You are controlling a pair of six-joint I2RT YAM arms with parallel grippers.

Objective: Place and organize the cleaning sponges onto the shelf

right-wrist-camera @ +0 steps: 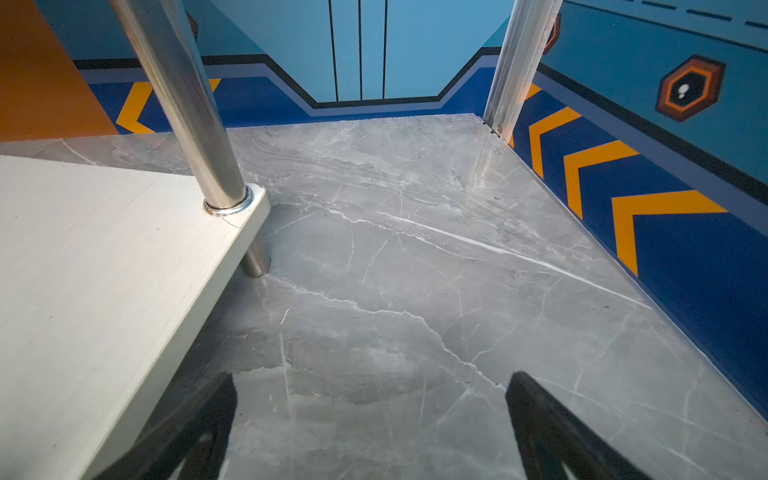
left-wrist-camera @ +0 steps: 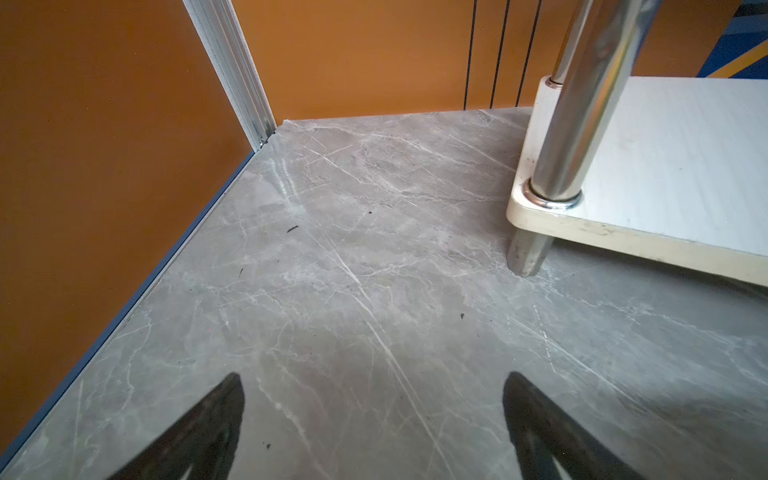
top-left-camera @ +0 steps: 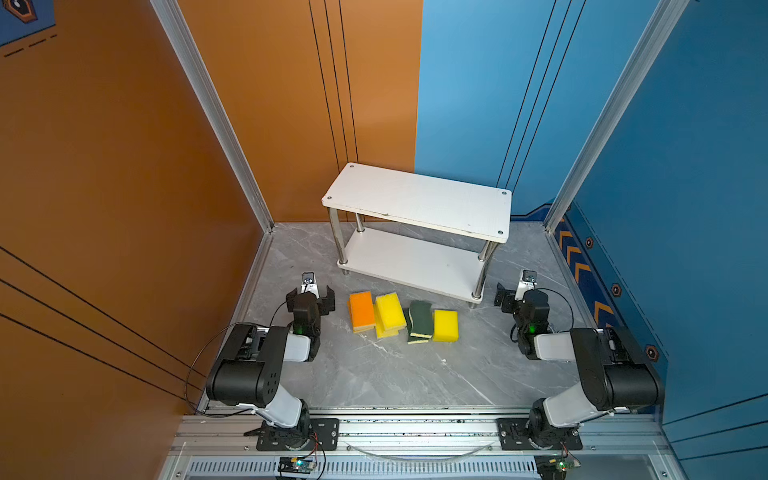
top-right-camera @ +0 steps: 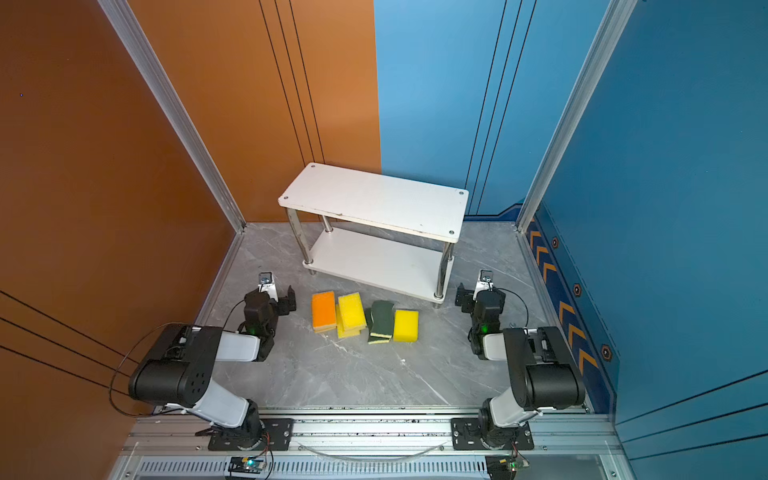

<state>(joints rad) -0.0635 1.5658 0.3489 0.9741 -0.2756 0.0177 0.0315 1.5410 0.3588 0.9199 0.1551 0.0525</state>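
The cleaning sponges lie in a row on the grey marble floor in front of the shelf in both top views. From left to right they are an orange-topped stack (top-left-camera: 361,311), a yellow stack (top-left-camera: 390,312), dark-green scouring pads (top-left-camera: 419,321) and a single yellow block (top-left-camera: 445,326). The shelf (top-left-camera: 417,199) stands behind them, and both of its white boards are bare. My left gripper (top-left-camera: 311,297) is open and empty, just left of the orange stack. Over by the shelf's right front leg, my right gripper (top-left-camera: 521,296) is also open and empty. The sponges are out of both wrist views.
The left wrist view shows the left gripper (left-wrist-camera: 374,376) over bare floor beside the shelf's lower board (left-wrist-camera: 665,166) and a chrome leg (left-wrist-camera: 582,104). In the right wrist view, the right gripper (right-wrist-camera: 372,376) is next to the lower board (right-wrist-camera: 83,249). Walls enclose three sides.
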